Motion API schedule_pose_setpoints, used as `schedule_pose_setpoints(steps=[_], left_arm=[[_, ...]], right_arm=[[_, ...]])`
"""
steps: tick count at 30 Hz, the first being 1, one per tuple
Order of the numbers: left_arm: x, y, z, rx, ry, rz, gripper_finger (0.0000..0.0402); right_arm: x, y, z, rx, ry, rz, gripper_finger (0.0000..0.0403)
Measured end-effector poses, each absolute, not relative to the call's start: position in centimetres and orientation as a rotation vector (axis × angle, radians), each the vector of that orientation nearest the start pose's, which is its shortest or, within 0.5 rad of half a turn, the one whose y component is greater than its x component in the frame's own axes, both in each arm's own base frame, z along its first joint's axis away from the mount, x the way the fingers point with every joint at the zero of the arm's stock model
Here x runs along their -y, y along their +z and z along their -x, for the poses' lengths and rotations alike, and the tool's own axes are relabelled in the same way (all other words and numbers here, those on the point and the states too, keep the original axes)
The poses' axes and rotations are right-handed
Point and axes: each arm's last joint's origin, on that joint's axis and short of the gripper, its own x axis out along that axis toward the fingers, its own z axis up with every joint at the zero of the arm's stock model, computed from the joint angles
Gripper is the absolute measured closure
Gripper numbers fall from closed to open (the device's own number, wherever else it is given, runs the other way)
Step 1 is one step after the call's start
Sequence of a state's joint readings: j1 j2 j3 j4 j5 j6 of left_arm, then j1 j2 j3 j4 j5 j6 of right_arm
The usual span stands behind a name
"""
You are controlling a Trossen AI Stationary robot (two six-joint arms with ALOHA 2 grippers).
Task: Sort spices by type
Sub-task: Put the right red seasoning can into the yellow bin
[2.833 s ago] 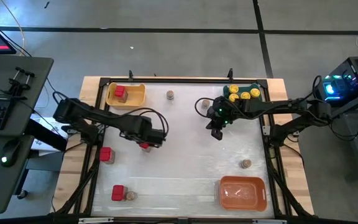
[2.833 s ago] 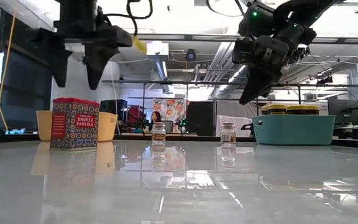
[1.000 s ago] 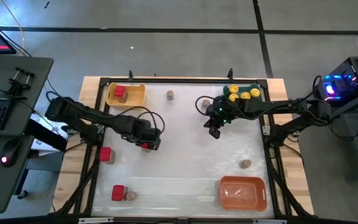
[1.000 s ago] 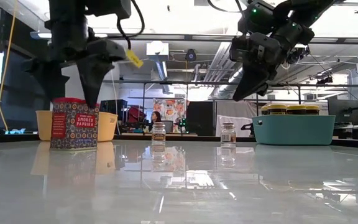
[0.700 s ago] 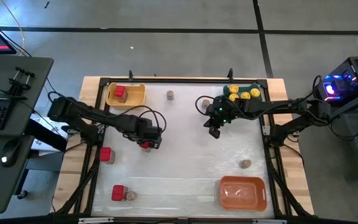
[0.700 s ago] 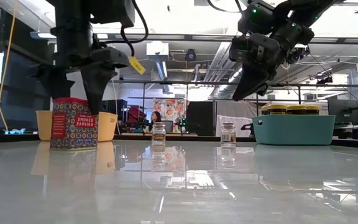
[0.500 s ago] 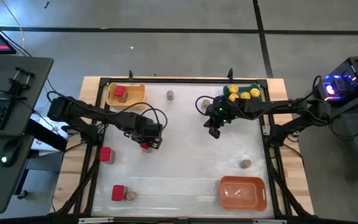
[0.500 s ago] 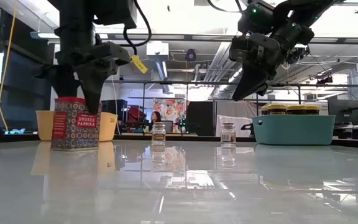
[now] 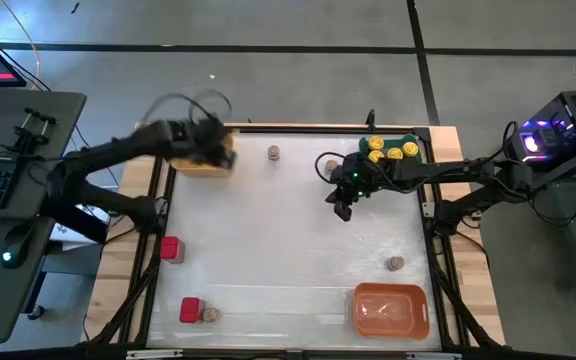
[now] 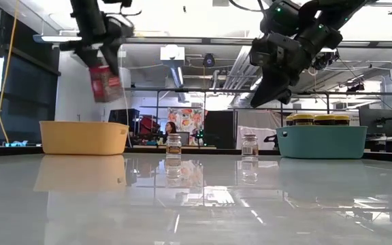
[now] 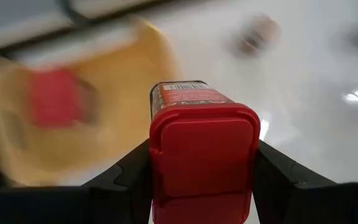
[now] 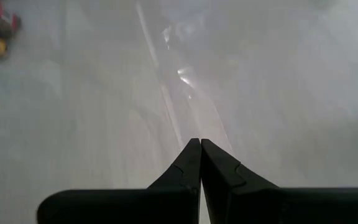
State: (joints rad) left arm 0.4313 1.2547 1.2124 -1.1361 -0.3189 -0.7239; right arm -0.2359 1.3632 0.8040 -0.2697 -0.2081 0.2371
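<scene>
My left gripper (image 9: 208,150) is shut on a red spice box (image 10: 103,83), high above the yellow tray (image 10: 84,137) at the table's far left. A second red box (image 11: 55,102) lies in that tray. Two more red boxes (image 9: 171,248) (image 9: 190,310) stand near the left edge. Yellow-lidded jars (image 9: 388,150) sit in the teal tray (image 10: 322,141). Small grey-brown jars (image 9: 273,152) (image 9: 395,263) (image 9: 209,313) stand on the table. My right gripper (image 12: 199,149) hangs shut above the table's middle, right of centre, touching nothing. My left gripper pinches the red box between its two fingers (image 11: 135,177), one on each side wall next to the lid end (image 11: 202,155). The fingers come from above. The box is lifted clear and hangs tilted below them, over the yellow tray.
An orange tray (image 9: 390,310) sits at the near right corner. A black frame (image 9: 158,200) borders the table. Another small jar (image 10: 250,145) stands on the far side, near the right gripper. Bare white tabletop (image 9: 288,250) spans the middle.
My left gripper shut on the red box that stood between its fingers, lifted it clear of the table and carried it fast up and toward the far left corner, until it hung above the yellow tray. The box now hangs tilted.
</scene>
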Motion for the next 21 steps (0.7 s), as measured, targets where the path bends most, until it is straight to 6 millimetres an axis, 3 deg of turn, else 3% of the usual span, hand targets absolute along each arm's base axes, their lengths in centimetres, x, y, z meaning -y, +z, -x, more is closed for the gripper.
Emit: schedule_pose_setpoints(steps=[4, 9, 13, 21], left_arm=[[-15.6, 31.2, -16.5, -0.968, 1.121, 0.704, 0.0229], [-20.5, 29.5, -15.1, -0.963, 1.079, 0.764, 0.0229], [-22.5, 28.0, -15.3, -0.993, 1.057, 0.769, 0.0229], [-23.4, 25.6, -15.8, -1.1, 1.089, 0.839, 0.0229]], right_arm=[[6.0, 21.5, -26.7, -0.752, -0.209, -0.474, 0.0403], [6.5, 21.7, -26.8, -0.688, -0.338, -0.59, 0.0403], [6.8, 21.7, -26.7, -0.669, -0.386, -0.679, 0.0403], [6.8, 21.7, -26.7, -0.678, -0.364, -0.658, 0.0403]])
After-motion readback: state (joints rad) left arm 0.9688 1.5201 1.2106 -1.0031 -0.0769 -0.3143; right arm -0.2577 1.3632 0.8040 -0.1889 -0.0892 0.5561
